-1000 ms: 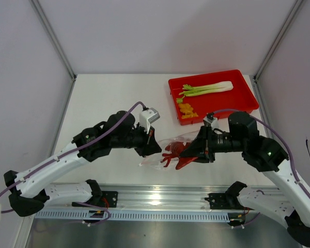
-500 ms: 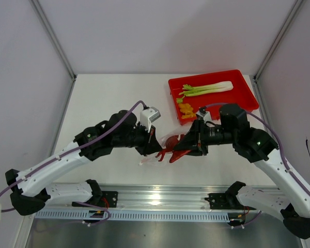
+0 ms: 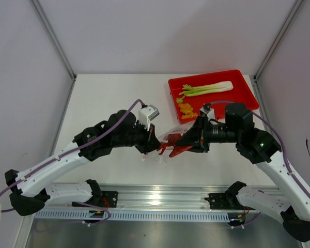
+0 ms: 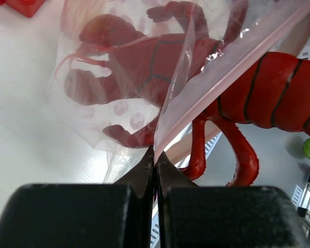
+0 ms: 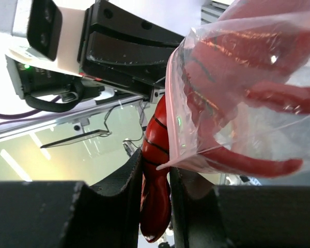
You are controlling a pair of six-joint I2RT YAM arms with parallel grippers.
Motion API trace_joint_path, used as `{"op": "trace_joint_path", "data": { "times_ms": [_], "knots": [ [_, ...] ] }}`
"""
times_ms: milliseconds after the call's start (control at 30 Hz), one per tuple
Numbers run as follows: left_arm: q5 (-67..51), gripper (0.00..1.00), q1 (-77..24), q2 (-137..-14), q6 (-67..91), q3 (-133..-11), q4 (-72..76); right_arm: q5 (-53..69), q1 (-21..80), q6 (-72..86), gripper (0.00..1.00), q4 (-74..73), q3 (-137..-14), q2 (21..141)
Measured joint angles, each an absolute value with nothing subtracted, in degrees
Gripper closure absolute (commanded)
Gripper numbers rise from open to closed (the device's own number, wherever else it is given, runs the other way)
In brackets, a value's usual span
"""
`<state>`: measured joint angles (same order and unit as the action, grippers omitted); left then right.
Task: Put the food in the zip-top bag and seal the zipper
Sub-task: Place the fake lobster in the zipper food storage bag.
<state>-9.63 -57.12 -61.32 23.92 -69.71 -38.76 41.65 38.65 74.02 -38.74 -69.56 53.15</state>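
Lobster (image 4: pixel 279 98) shifted left, one bag (image 4: pixel 75 126), one stalk (image 3: pixel 209 89)

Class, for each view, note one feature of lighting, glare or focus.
Top external view: glare on the metal rail. Left wrist view: left gripper's black fingers blurred, clear plastic zip-top bag sharp. Right wrist view: white glints on that bag, right gripper's fingers dark.

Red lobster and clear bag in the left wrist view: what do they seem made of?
The red segmented lobster looks like moulded plastic or rubber: glossy, uniform colour, painted black lines. The clear floppy bag looks like thin plastic film: see-through, creased, pinkish strip along its mouth.
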Motion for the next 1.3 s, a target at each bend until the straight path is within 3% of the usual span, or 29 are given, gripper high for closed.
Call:
{"op": "trace_joint_path", "data": {
  "times_ms": [567, 1300],
  "knots": [
    [-3.1, 0.99, -57.4, -57.4, 21.5, -69.3, -38.9, 48.6, 37.2, 75.3, 1.0, -30.1, -63.7, 47.5],
    [-10.4, 0.99, -57.9, -63.1, 23.5, -76.9, -41.8, 36.1, 38.4, 61.2, 1.0, -51.2, -76.1, 60.2]
  ]
}}
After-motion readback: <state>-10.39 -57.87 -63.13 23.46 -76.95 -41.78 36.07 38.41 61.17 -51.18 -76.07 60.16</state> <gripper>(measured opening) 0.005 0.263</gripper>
